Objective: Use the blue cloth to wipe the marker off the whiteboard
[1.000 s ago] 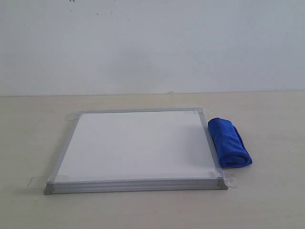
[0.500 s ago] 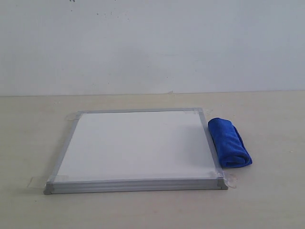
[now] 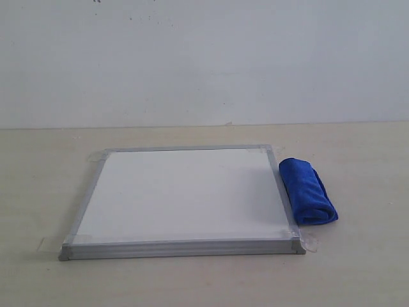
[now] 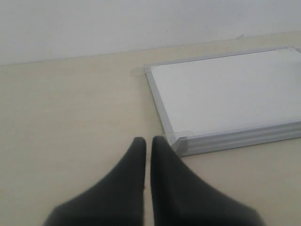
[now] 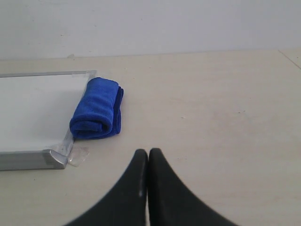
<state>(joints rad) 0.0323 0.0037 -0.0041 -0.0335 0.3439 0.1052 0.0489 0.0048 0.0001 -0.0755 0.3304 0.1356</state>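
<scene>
**Whiteboard** [image 3: 185, 195]: a flat, near-square panel with a smooth, plain white face. It had a ridged silver-grey metal frame [image 3: 179, 248] and lay flat on the table [image 3: 358, 275]. A clear, glossy tape tab [image 3: 310, 242] stuck out at its near right corner.

**Blue cloth** [image 3: 307, 190]: a thick, fluffy roll of royal-blue microfibre, oblong with rounded ends. It lay on the table along the board's right-hand edge, close against the frame.

**Table**: a pale beige, matt surface with faint grain.

**Wall** [image 3: 204, 64]: off-white and flat, standing behind the table.

**Left gripper** [image 4: 148, 141]: two smooth black tapered fingers drawn together with only a thin slit between them, holding nothing. It hung over bare table just beside a corner of the board.

**Right gripper** [image 5: 148, 153]: matching black fingers pressed tip to tip and empty. It was over the table, apart from the cloth.
</scene>
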